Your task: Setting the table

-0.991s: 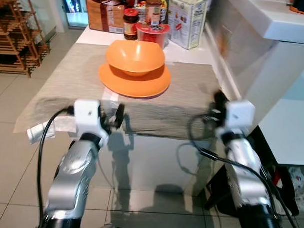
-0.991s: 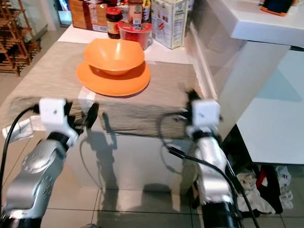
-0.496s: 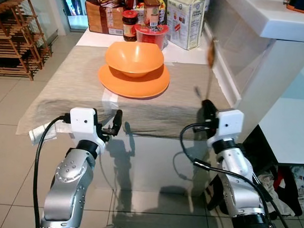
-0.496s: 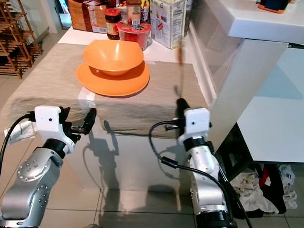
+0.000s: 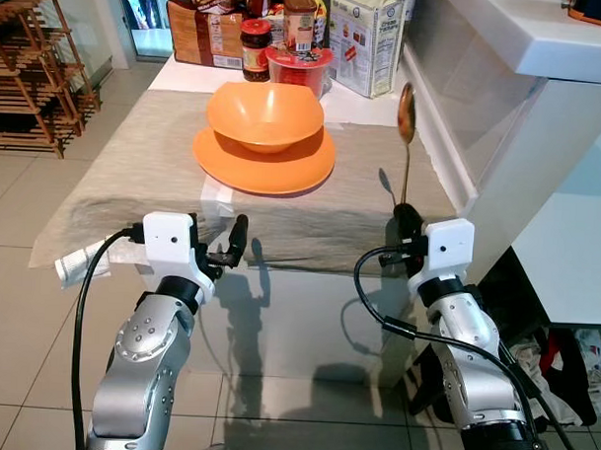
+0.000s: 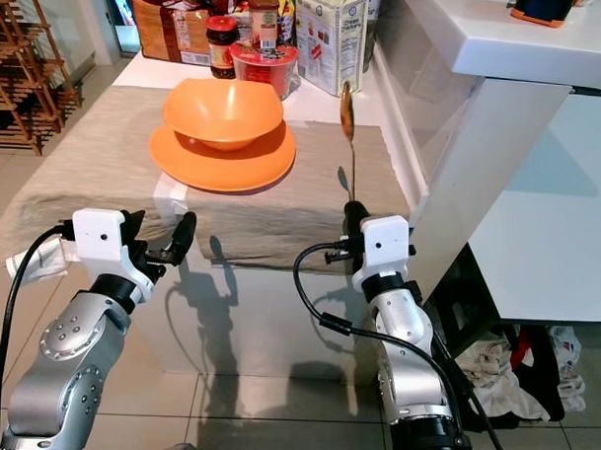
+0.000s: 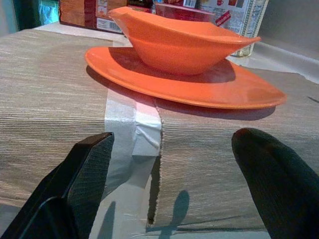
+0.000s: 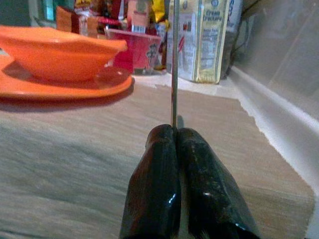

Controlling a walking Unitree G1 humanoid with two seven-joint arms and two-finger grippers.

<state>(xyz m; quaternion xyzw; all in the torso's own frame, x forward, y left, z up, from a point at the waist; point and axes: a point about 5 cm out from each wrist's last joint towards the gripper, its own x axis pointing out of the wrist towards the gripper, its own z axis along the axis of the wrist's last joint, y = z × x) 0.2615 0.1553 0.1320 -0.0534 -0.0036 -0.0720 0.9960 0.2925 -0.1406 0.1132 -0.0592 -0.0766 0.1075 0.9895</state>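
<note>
Comparing frames, I see the table (image 5: 135, 170) view has steadied and both arms sit nearer its front edge. My right gripper (image 5: 404, 215), fingers pinched tight, now holds the spoon (image 5: 406, 115) upright beside the orange plate (image 5: 263, 164) and bowl (image 5: 267, 113); placement comes next. My left gripper (image 5: 231, 244) hovers spread and empty.

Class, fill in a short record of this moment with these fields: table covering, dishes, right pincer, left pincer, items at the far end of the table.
table covering: beige cloth
dishes: orange bowl sitting on an orange plate
right pincer: shut on a spoon, handle upright, bowl end on top, near the table's front right edge
left pincer: open, holding nothing, at the table's front edge facing the plate
items at the far end of the table: carton, jars, red cup, brown package
</note>
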